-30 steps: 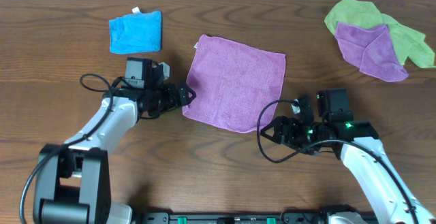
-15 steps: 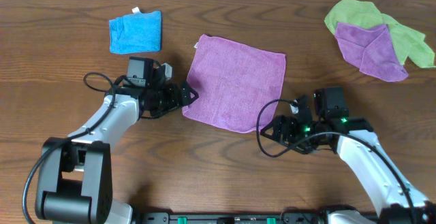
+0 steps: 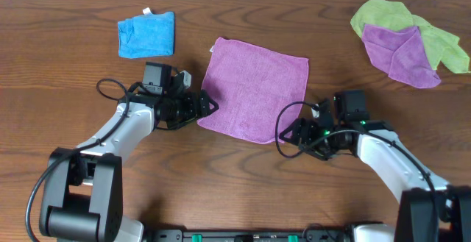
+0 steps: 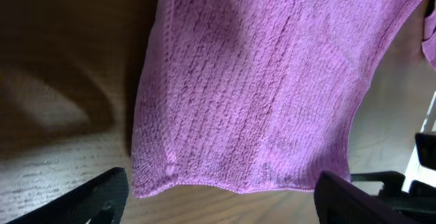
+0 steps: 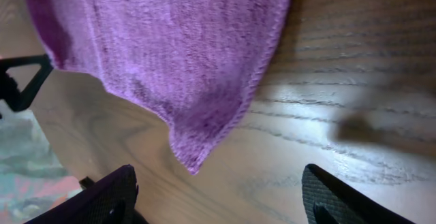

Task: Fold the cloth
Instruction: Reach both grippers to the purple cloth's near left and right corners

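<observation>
**fold the cloth: both claws staged at the robot-side corners, no grasp yet**

overhead: the cloth (image 3: 254, 91) lies flat and fully spread on the desk (image 3: 73, 73), slightly rotated, one layer, no fold started. left claw (image 3: 210, 104) sits at the cloth's robot-side left corner, touching the hem or just short of it, perhaps a little above; cannot tell which from above. right claw (image 3: 288, 134) hovers at the cloth's robot-side right corner. judgement: one arm per corner so that edge can be lifted evenly and carried over to the far edge. blue cloth (image 3: 146, 34) lies well apart to the cloth's far left. lime green cloth (image 3: 375, 10) and a second purple cloth (image 3: 401, 51) lie well apart to its far right; not involved.

left wrist: left claw (image 4: 225, 200) has its jaws spread wide, one either side of the cloth's hem. the cloth (image 4: 259, 94) lies flat ahead of them and nothing is pinched. wide stance likely meant to straddle the corner before closing.

right wrist: right claw (image 5: 225, 197) also has its jaws apart and empty. the cloth (image 5: 163, 47) points its corner into the gap, a little short of the jaws. judgement: needs to advance and drop low, since a thin fuzzy hem lying flat on wood is easily missed.
</observation>
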Robot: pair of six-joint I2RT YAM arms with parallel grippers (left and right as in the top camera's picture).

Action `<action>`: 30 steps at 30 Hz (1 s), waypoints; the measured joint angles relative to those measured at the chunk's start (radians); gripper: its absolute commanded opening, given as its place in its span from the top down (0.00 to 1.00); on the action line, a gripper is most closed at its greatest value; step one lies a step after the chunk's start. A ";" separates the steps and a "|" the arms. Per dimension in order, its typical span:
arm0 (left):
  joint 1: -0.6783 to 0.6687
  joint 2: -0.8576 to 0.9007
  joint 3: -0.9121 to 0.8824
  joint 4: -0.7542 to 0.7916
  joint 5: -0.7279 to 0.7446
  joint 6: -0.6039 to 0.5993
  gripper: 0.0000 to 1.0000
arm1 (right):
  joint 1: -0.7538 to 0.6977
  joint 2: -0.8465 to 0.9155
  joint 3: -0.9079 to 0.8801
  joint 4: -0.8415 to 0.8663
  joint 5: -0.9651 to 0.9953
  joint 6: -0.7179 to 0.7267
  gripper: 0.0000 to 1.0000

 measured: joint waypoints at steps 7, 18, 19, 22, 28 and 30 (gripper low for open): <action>0.000 0.000 0.002 -0.029 -0.029 0.000 0.23 | 0.000 0.052 0.000 0.059 0.000 0.032 0.25; 0.000 0.000 0.003 0.006 -0.087 0.000 0.24 | 0.000 0.052 0.000 0.113 0.000 0.082 0.28; 0.000 0.000 0.003 0.009 -0.088 0.000 0.24 | 0.000 0.052 0.000 0.113 0.000 0.085 0.28; 0.000 0.000 0.003 0.013 -0.093 0.000 0.24 | 0.000 0.052 0.000 0.114 0.001 0.100 0.30; 0.000 0.042 0.003 0.019 -0.090 0.001 0.27 | 0.000 0.052 0.000 0.131 0.003 0.125 0.31; -0.002 0.064 0.003 0.021 -0.082 0.000 0.27 | 0.000 0.052 0.000 0.135 0.004 0.129 0.31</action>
